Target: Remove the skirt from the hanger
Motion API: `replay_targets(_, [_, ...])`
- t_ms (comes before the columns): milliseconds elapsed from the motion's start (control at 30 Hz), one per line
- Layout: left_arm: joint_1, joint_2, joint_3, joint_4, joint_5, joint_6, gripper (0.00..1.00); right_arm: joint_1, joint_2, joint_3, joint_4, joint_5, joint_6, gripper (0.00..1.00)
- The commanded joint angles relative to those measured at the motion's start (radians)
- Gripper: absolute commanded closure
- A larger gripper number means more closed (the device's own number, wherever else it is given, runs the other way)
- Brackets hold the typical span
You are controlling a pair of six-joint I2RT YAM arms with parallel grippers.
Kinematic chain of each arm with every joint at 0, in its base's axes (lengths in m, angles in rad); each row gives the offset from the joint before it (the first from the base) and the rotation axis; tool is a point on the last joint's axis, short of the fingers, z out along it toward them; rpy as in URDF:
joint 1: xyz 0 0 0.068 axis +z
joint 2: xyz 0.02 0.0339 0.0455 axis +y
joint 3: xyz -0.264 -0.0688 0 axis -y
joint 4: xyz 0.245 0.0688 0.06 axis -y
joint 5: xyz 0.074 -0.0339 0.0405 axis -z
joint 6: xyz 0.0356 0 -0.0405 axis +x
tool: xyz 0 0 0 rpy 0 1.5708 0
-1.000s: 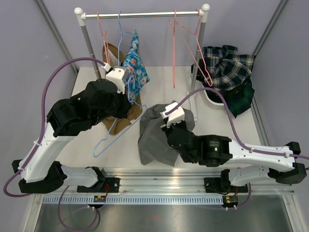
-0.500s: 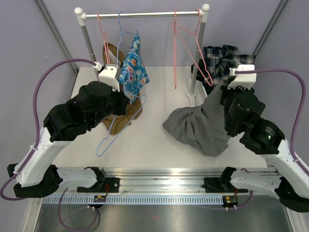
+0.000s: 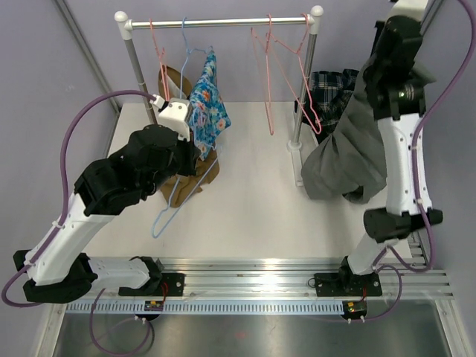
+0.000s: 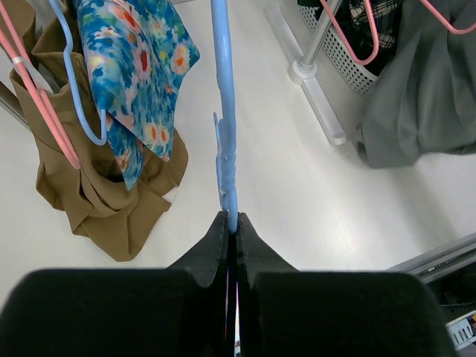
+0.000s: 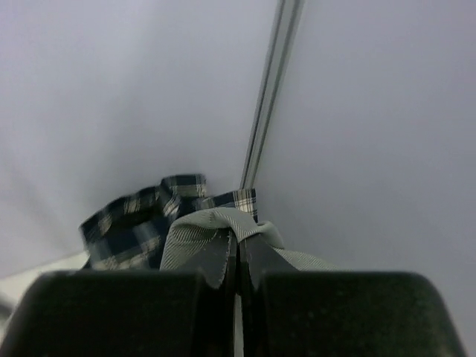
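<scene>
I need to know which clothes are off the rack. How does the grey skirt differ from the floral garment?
The grey skirt is plain, while the floral garment is blue with a flower print. The grey skirt hangs from the shut right gripper, held high on the right; the floral garment hangs under the rail on the left. The grey skirt looks the larger piece, the floral garment the smaller. Both hang limp.

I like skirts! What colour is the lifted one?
The skirt is grey; the top view shows it best.
</scene>
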Motion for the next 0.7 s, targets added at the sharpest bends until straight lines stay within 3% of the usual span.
replay_targets(0, [-0.001, -0.004, -0.009, 0.058, -0.026, 0.032, 1.00, -0.116, 0.153, 0.317, -0.001, -0.156, 0.075, 1.00])
replay_targets(167, [-0.001, 0.031, 0.011, 0.093, -0.038, 0.056, 1.00, -0.171, 0.362, 0.454, 0.160, -0.275, 0.115, 1.00])
replay_targets(233, [0.001, 0.066, 0.066, 0.096, -0.040, 0.076, 1.00, -0.215, 0.411, 0.457, 0.203, -0.326, 0.206, 1.00])
replay_targets(300, [0.004, 0.125, 0.107, 0.099, -0.054, 0.110, 1.00, -0.262, 0.477, 0.427, 0.192, -0.441, 0.288, 1.00])
replay_targets(400, [0.031, 0.206, 0.198, 0.147, -0.071, 0.174, 1.00, -0.277, 0.526, 0.352, -0.003, -0.487, 0.403, 0.96])
replay_targets(433, [0.045, 0.231, 0.222, 0.176, -0.066, 0.187, 1.00, -0.279, 0.525, 0.319, -0.048, -0.515, 0.420, 0.88])
replay_targets(467, [0.076, 0.249, 0.270, 0.193, -0.063, 0.211, 1.00, -0.279, 0.486, 0.263, -0.071, -0.544, 0.441, 0.50])
replay_targets(533, [0.113, 0.304, 0.308, 0.255, -0.048, 0.228, 1.00, -0.279, 0.377, -0.089, 0.041, -0.579, 0.524, 0.30])
replay_targets(567, [0.145, 0.317, 0.333, 0.283, -0.040, 0.245, 1.00, -0.279, 0.221, -0.400, 0.137, -0.630, 0.546, 0.16])
replay_targets(600, [0.163, 0.339, 0.336, 0.314, -0.035, 0.254, 1.00, -0.279, 0.144, -0.537, 0.324, -0.654, 0.582, 0.01])
replay_targets(667, [0.212, 0.364, 0.350, 0.397, 0.001, 0.259, 1.00, -0.277, -0.028, -0.728, 0.417, -0.687, 0.610, 0.01])
